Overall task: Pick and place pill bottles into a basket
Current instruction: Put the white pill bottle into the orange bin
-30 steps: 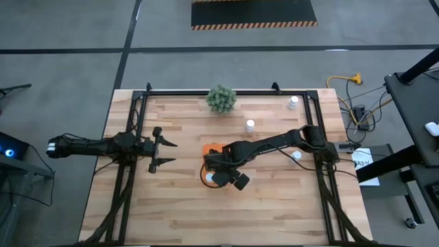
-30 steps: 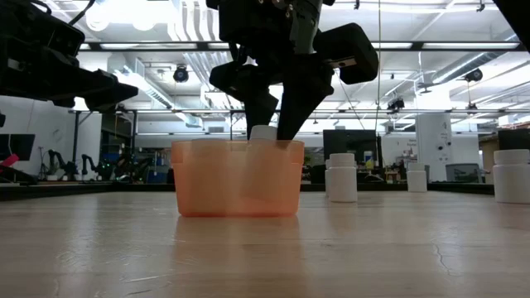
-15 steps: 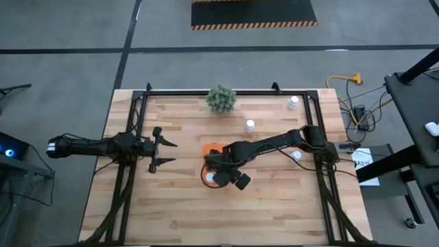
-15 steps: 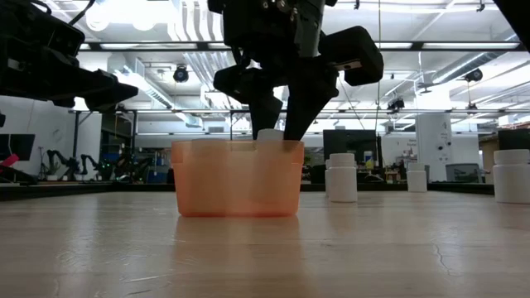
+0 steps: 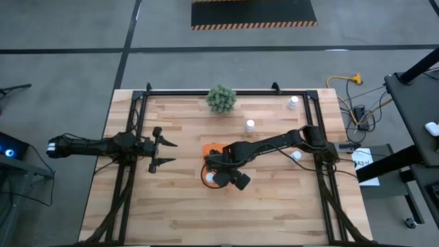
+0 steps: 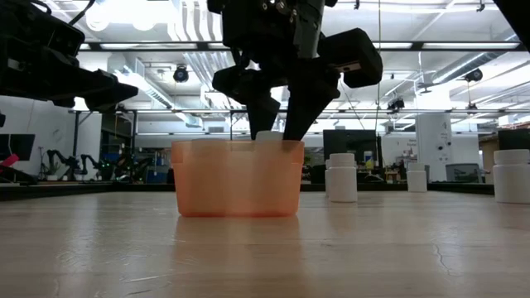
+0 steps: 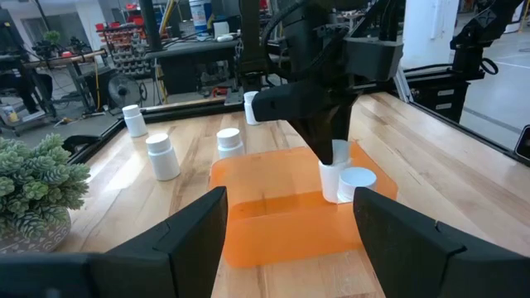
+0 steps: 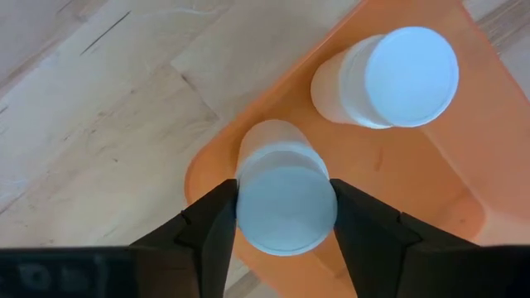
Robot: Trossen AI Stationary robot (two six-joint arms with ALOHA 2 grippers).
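Note:
The orange basket stands mid-table. My right gripper hangs over its near end, pointing down, shut on a white pill bottle that stands upright inside it. A second pill bottle stands on the basket's floor beside it. Four more pill bottles stand on the table toward the far and right sides. My left gripper waits open at the table's left, level, touching nothing. My right gripper pinches the pill bottle's round cap by its rim, one finger on each side. The fingers come from above, pointing steeply down. The bottle stays upright with its body inside the basket; whether its base rests on the basket's floor, I cannot tell.
A small green plant stands at the table's far edge. Black frame rails run along the left and right sides. Bare wood lies between the basket and the table's near edge.
The pill bottle between my right gripper's fingers has sunk a little deeper into the basket; its cap now shows just above the rim in the low view.

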